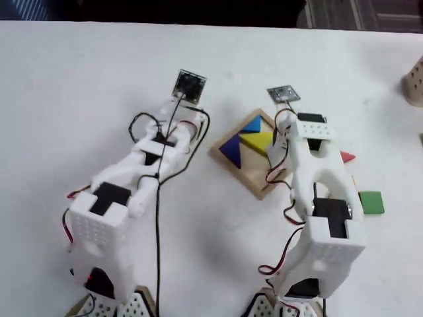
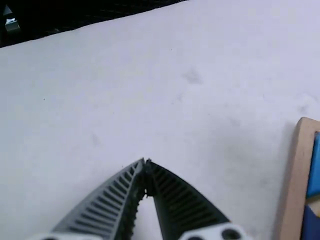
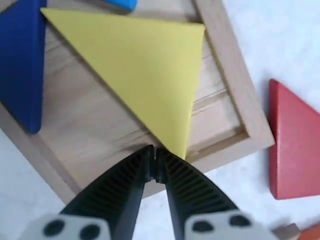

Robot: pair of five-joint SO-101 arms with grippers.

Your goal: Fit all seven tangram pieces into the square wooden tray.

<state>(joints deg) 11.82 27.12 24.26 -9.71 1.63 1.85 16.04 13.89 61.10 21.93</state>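
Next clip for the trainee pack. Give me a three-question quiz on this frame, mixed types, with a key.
1. True or false: the left gripper is shut with nothing in it.
2. Relative to the wooden tray, the green square lies: A inside it; B outside it, on the table; C propped on its rim.
3. Fill in: in the right wrist view, the tips of the right gripper sit at a corner of the ____ triangle.

Key: 1 true; 2 B; 3 yellow, that is, the yellow triangle lying in the tray.
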